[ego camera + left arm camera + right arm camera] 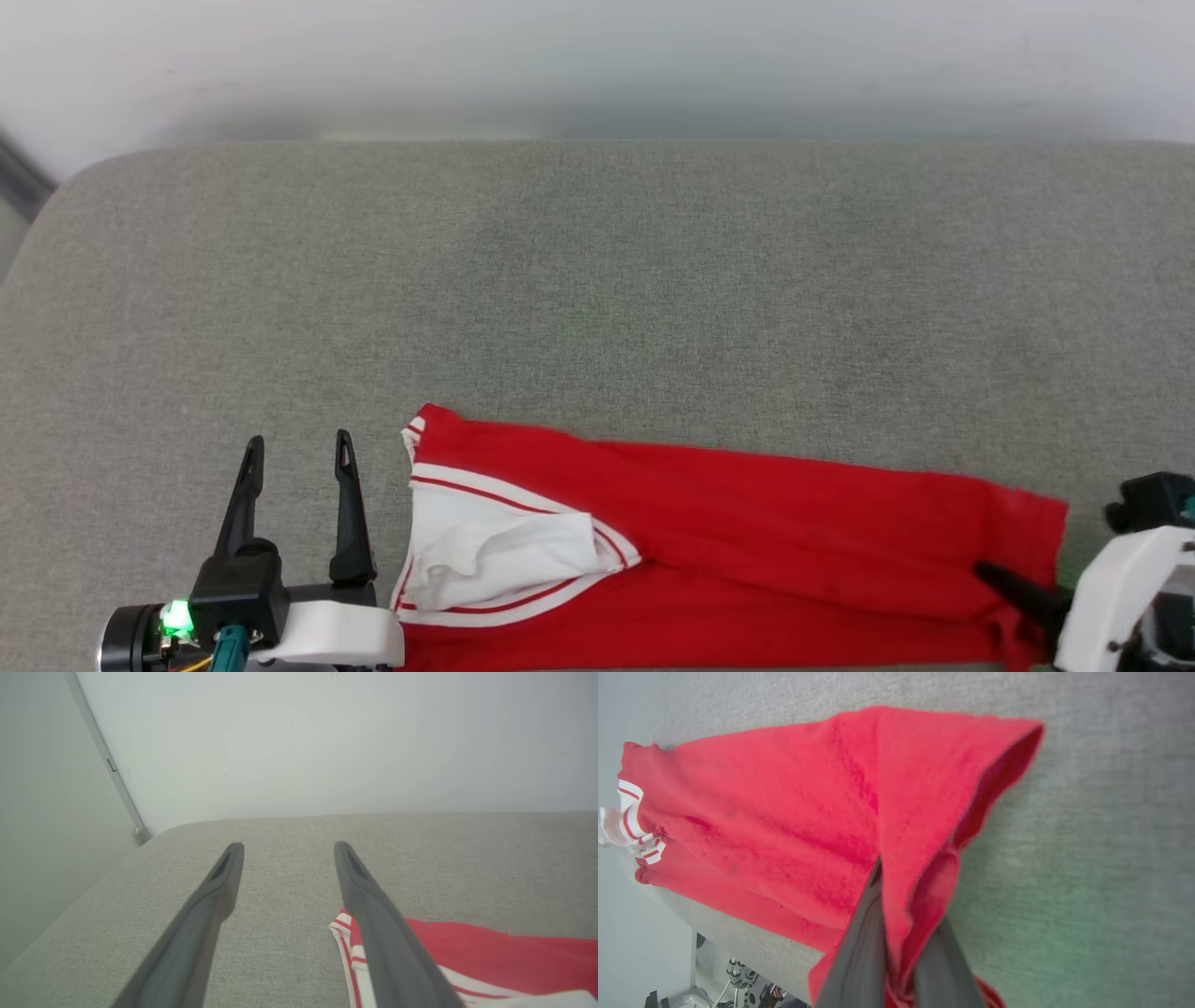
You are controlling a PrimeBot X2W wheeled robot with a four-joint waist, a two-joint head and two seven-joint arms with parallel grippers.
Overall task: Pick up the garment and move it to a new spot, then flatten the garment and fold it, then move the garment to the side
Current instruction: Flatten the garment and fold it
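Right gripper (901, 914) pinches the hem of the thin red jersey shirt with white striped trim — lying along the grey fabric cushion (597, 280)'s near edge. Left gripper (299, 441) gapes, empty. A one-corner pull risks bunching — or slipping free.

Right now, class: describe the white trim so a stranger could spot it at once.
Find the grey cushion, then the red shirt along its near edge. The trim lies at the shirt's left end, beside the left pincer. Unlike the red cloth around it, it is white with red stripes.
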